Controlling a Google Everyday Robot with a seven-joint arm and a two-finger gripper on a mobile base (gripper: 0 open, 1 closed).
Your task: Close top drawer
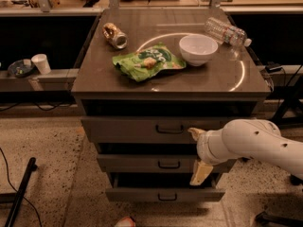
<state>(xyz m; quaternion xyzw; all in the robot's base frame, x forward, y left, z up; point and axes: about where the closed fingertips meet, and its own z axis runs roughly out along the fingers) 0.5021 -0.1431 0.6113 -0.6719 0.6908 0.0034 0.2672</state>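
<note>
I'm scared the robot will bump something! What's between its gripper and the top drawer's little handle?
Only the top drawer's bare grey front, as the camera view shows. The gripper sits right of the handle, close against that front.

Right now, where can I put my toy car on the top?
The front strip of the cabinet top is bare, in front of the green bag and white bowl, widest at the right corner. The middle is crowded; the can and bottle lie behind. The pincer sits lower, by the top drawer.
</note>
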